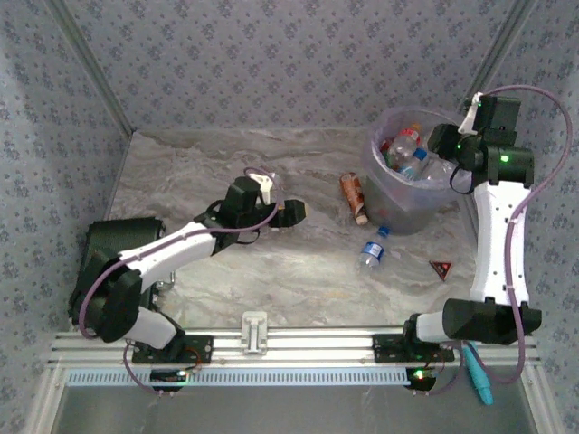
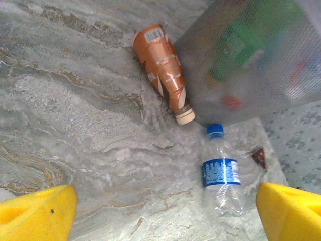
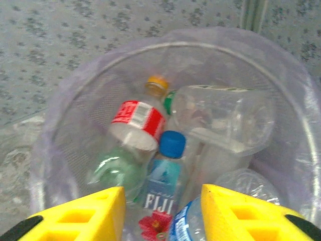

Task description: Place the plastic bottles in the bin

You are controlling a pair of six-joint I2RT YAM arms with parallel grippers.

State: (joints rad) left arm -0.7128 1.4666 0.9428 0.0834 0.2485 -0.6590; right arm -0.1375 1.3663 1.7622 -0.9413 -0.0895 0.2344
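Observation:
The bin [image 1: 401, 213] stands at the back right, with several plastic bottles inside, among them a red-labelled one [image 3: 138, 121] and a Fiji bottle [image 3: 161, 183]. My right gripper [image 3: 163, 196] hangs over the bin [image 3: 75, 133]. Its jaws are half open and empty above a clear blue-labelled bottle [image 3: 186, 227] that lies in the bin. An orange-brown bottle [image 2: 163, 65] and a clear bottle with a blue cap and label [image 2: 221, 173] lie on the table beside the bin [image 2: 210, 75]. My left gripper [image 2: 166, 203] hovers open left of them, holding nothing.
A small red triangle [image 1: 441, 268] lies right of the clear bottle [image 1: 371, 250]. A teal pen-like tool [image 1: 479, 375] rests by the right arm's base. Patterned walls close in the table at the back and sides.

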